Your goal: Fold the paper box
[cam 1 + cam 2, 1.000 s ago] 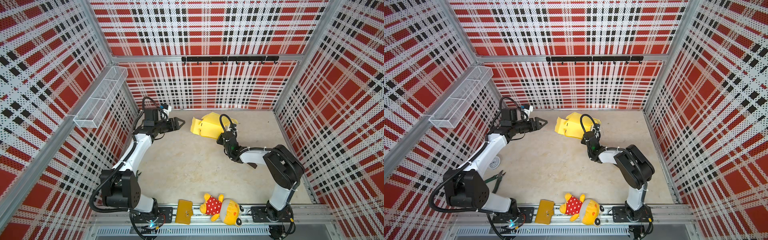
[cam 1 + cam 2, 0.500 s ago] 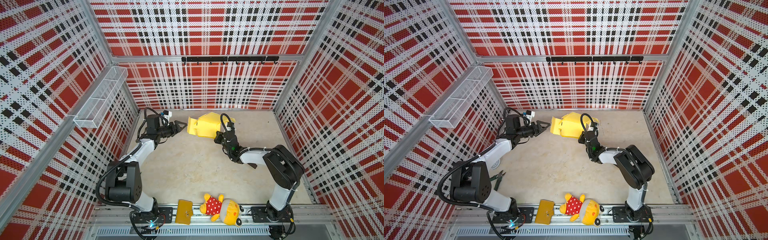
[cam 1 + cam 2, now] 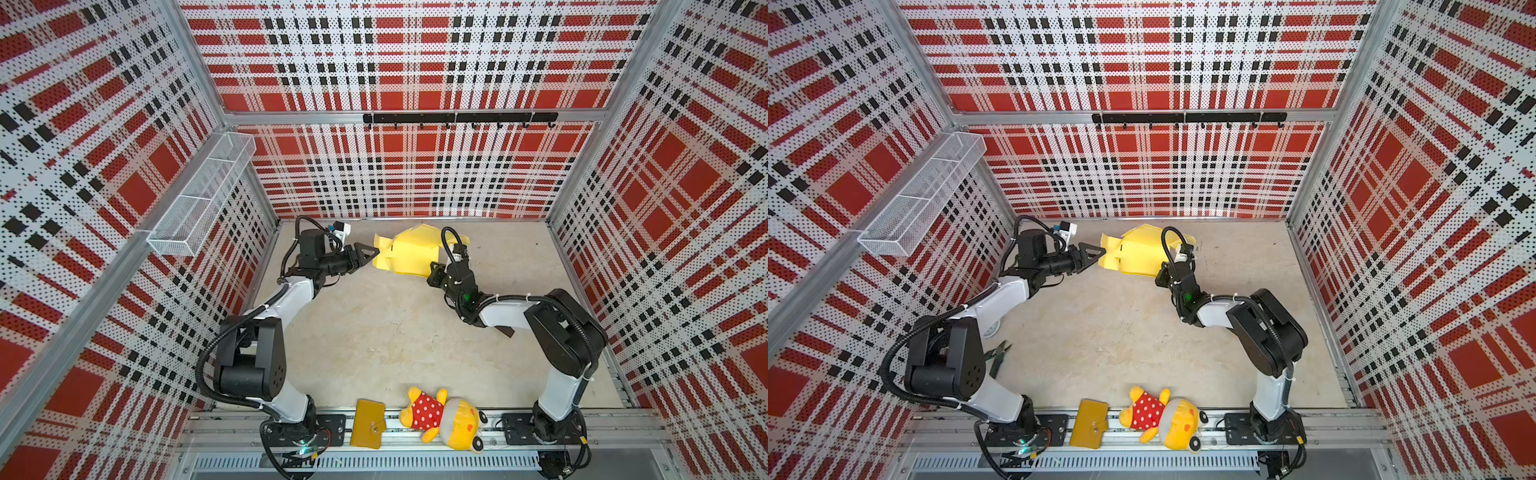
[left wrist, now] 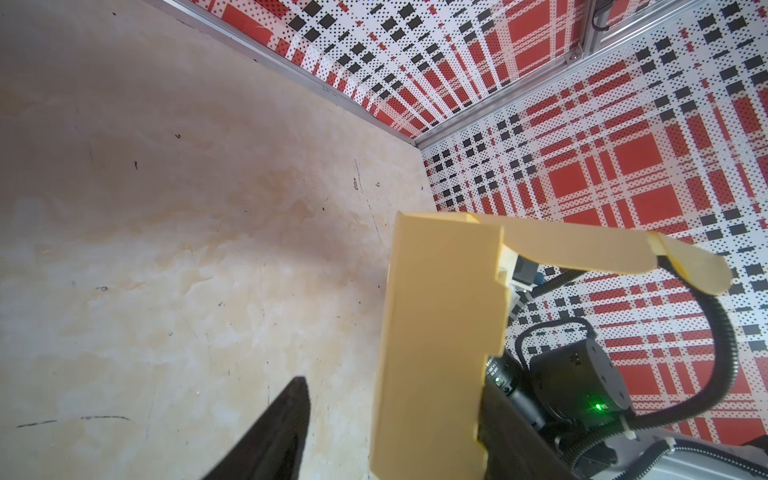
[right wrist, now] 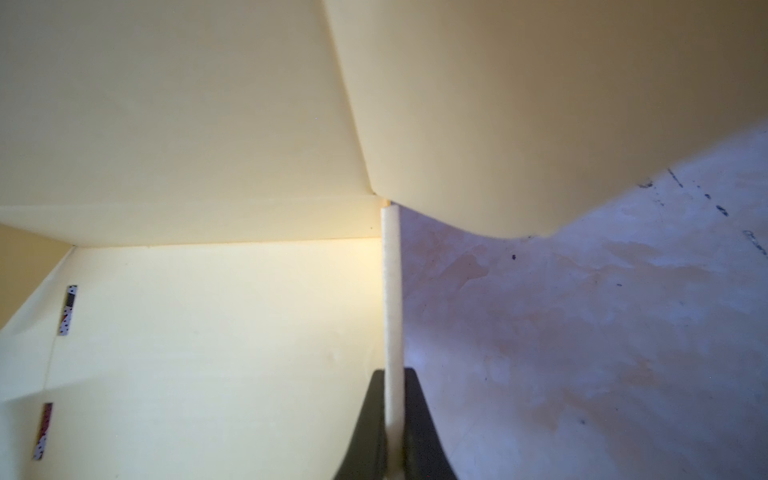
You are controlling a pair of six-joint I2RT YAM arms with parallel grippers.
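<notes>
The paper box (image 3: 409, 253) (image 3: 1136, 255), pale yellow cardboard, part folded with loose flaps, is held up off the table at the back. My right gripper (image 3: 435, 270) (image 3: 1162, 272) is shut on its near right edge; in the right wrist view the thin edge (image 5: 391, 291) runs between the shut fingers (image 5: 420, 419). My left gripper (image 3: 372, 254) (image 3: 1100, 252) is open at the box's left flap. In the left wrist view a box panel (image 4: 436, 332) stands between the jaws, with one finger (image 4: 278, 436) clear of it and the other behind it.
A yellow plush toy in a red dotted shirt (image 3: 440, 419) and a mustard wallet (image 3: 368, 424) lie on the front rail. Pliers (image 3: 996, 353) lie by the left arm's base. A wire basket (image 3: 203, 199) hangs on the left wall, a hook rail (image 3: 457, 118) on the back wall.
My left gripper has moved right to the box's left flap and its jaws have narrowed a little. The right gripper has swung the box slightly left, toward it.
</notes>
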